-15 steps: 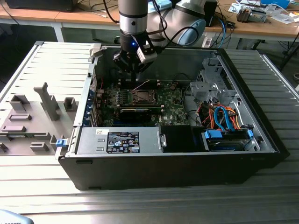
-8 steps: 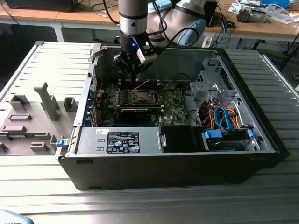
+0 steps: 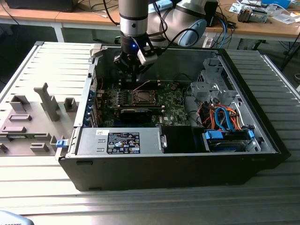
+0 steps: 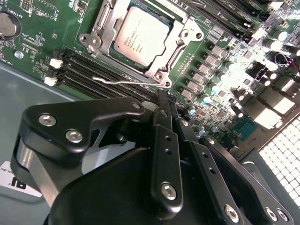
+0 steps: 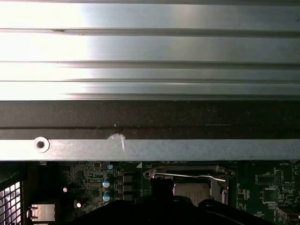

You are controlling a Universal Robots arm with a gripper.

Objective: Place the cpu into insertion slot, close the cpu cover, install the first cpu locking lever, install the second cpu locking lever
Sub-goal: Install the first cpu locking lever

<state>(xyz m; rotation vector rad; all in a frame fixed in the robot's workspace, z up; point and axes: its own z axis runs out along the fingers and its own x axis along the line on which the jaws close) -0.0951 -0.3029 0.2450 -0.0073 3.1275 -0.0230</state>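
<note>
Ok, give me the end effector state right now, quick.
End effector: shut, holding nothing, poised above the cpu already seated under the cpu cover.

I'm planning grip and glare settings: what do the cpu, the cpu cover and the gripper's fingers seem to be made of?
The cpu: pale silver-grey face, likely brushed metal with a matte sheen. The cpu cover: thin bare metal frame, probably stamped steel; it glints brightly at the edges. The gripper has fingers that look like black anodised or painted metal, semi-gloss, joined by silver screws.

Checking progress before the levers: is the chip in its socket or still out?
In. The chip lies flat inside the socket's metal frame on the green board.
</note>
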